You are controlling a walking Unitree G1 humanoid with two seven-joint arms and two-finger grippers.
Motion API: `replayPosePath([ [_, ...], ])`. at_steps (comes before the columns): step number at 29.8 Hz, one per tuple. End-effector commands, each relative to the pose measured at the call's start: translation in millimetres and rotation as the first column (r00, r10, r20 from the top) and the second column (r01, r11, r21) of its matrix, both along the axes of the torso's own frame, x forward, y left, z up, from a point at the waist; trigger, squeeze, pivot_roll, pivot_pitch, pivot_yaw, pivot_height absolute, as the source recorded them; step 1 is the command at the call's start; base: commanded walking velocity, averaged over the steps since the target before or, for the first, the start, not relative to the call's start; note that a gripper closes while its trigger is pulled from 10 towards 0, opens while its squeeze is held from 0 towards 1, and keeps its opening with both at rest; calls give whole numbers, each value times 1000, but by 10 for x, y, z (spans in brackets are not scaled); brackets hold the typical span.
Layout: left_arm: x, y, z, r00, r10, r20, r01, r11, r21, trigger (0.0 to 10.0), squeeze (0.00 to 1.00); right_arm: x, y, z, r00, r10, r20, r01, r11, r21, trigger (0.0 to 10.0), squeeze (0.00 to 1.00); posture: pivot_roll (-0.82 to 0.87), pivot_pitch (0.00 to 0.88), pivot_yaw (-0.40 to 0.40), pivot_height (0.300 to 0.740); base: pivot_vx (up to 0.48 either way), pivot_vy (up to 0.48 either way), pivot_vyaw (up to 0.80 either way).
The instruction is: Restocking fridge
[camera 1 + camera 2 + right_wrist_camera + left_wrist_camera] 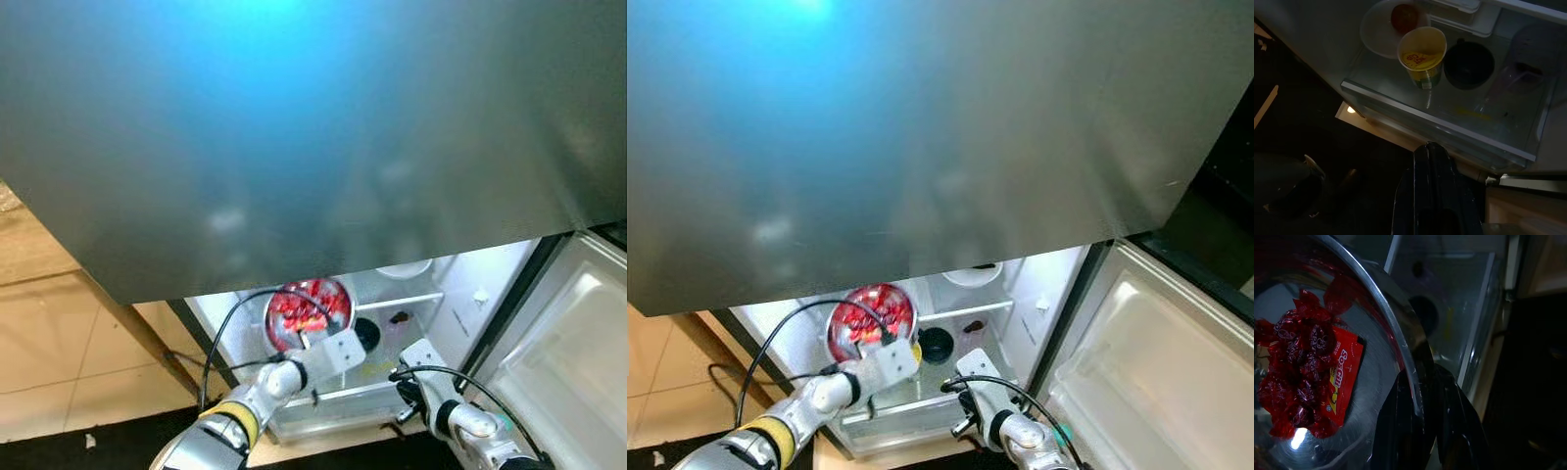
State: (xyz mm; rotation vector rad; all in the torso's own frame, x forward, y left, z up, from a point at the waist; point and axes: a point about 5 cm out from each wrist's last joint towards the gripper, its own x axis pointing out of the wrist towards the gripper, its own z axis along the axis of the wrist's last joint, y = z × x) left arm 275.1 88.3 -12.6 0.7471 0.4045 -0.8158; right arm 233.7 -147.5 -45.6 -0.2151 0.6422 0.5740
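We are mid-restock: the fridge (pixel 460 294) stands open, its glass shelf (pixel 1449 125) already carrying a yellow cup (pixel 1422 56), a black bowl (pixel 1469 63) and a white plate (pixel 1378 29) with something reddish on it. The steel bowl (pixel 1386 333) of red-wrapped sweets (pixel 1298 377) is not yet set down; the left gripper (pixel 1418 401) pinches its rim, one finger inside and one outside. The shelf lies just beyond those fingers. The right gripper (pixel 1432 161) hovers short of the shelf edge, fingers pressed together, holding nothing. The closed upper door (pixel 313 127) blocks most of our head view (a wide grey blur), and the shelf's far corner is too dim to read.
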Motion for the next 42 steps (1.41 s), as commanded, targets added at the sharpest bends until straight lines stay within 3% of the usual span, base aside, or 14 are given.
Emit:
replayPosePath([
  [1, 87, 11, 90, 998, -14, 55, 14, 1000, 4, 10000, 0, -4, 46, 7, 1000, -7, 13, 7, 1000, 28, 10000, 0, -96, 42, 72, 680, 0, 0, 0],
  [12, 157, 53, 152, 998, -36, 58, 35, 999, 15, 10000, 0, 104, 151, 134, 988, 37, 149, -39, 999, 6, 10000, 0, -99, 70, 98, 645, 0, 0, 0],
  [18, 113, 112, 100, 997, -82, -6, 83, 995, 51, 10000, 0, 205, 229, 285, 964, 46, 262, -60, 997, 45, 10000, 0, -100, 74, 104, 605, 0, 0, 0],
  [25, 93, 130, 83, 992, -124, -28, 126, 989, 79, 10000, 0, 234, 250, 337, 954, 51, 297, -71, 996, 58, 10000, 0, -99, 80, 105, 605, 0, 0, 0],
  [35, 322, 47, 394, 961, -272, 49, 266, 959, 100, 10000, 0, 269, 187, 395, 937, 43, 345, -59, 998, 36, 10000, 0, -97, 83, 110, 605, 0, 0, 0],
  [39, 340, 16, 443, 947, -318, 43, 313, 944, 103, 10000, 0, 279, 162, 406, 935, 39, 353, -53, 998, 30, 10000, 0, -96, 80, 111, 605, 0, 0, 0],
  [42, 382, -48, 577, 905, -423, 35, 418, 902, 105, 10000, 0, 289, 107, 419, 933, 33, 359, -43, 999, 22, 10000, 0, -96, 72, 112, 605, 0, 0, 0],
])
